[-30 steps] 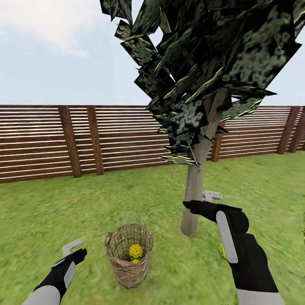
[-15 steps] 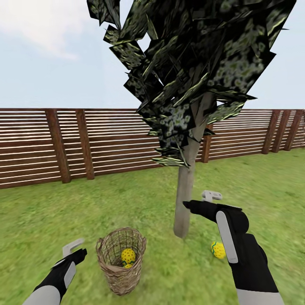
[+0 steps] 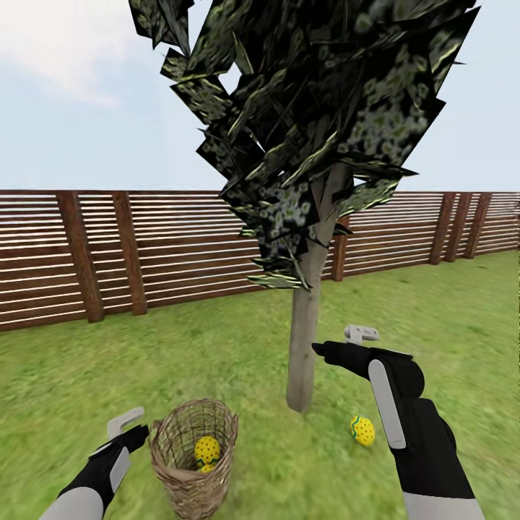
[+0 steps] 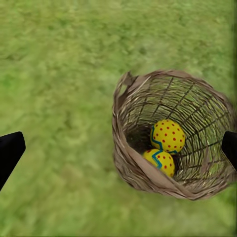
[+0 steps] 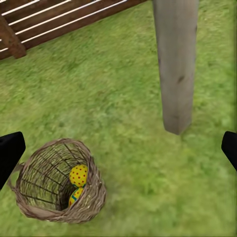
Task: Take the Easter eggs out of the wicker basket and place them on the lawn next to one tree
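One egg (image 3: 362, 430) sits on the lawn (image 3: 253, 339) by the tree (image 3: 303, 361), at about 4 o'clock from the trunk. Two eggs (image 4: 167, 137) remain in the wicker basket (image 3: 189, 491), around 7 o'clock. Left gripper (image 3: 124, 423) and right gripper (image 3: 360, 334) both spread, probably empty.

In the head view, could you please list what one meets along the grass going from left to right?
Left gripper → wicker basket holding two eggs → tree trunk → egg on the lawn → right arm.
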Available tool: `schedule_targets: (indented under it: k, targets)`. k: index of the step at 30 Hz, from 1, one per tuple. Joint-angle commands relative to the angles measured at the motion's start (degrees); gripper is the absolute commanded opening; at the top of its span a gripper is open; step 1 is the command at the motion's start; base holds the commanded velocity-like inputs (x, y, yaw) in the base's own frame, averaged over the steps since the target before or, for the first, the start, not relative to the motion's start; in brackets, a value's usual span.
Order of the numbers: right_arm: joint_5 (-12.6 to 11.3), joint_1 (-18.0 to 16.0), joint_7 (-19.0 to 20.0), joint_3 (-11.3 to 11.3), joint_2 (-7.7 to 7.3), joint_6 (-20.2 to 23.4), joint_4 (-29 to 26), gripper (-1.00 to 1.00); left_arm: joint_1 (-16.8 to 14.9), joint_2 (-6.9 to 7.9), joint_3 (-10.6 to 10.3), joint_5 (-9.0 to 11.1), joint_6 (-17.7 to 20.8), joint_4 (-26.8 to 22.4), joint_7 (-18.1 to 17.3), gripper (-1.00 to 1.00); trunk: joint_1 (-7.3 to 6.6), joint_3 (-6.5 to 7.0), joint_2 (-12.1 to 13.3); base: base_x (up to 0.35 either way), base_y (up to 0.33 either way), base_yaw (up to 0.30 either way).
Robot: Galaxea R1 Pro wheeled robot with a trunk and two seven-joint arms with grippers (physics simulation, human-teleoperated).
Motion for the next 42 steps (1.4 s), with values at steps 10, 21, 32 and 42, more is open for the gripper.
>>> schedule_targets:
  k: [10, 21, 32, 42]
  targets:
    - [-0.39, -0.05, -0.22, -0.15, 0.05, 0.31, -0.03, 1.00, -0.06, -0.29, 0.26, -0.71, 0.14, -0.04, -0.09, 1.00, 0.02, 0.29, -0.04, 0.078, 0.000, -0.042]
    - [-0.35, -0.05, -0.22, -0.23, 0.05, 0.46, 0.03, 1.00, -0.06, -0.37, 0.25, -0.83, 0.13, -0.04, -0.10, 1.00, 0.02, 0.14, -0.04, 0.196, 0.000, -0.013]
    - [-0.47, -0.05, -0.22, -2.01, 0.05, 0.46, 0.18, 1.00, -0.06, -0.47, 0.25, -0.84, 0.04, -0.04, -0.10, 1.00, 0.02, -0.57, -0.04, 0.033, 0.000, -0.001]
    - [-0.48, -0.05, -0.22, -2.16, 0.05, 0.46, 0.38, 1.00, -0.06, -0.48, 0.25, -0.84, 0.04, -0.04, -0.10, 1.00, 0.02, -1.25, -0.04, 0.002, 0.000, 0.000]
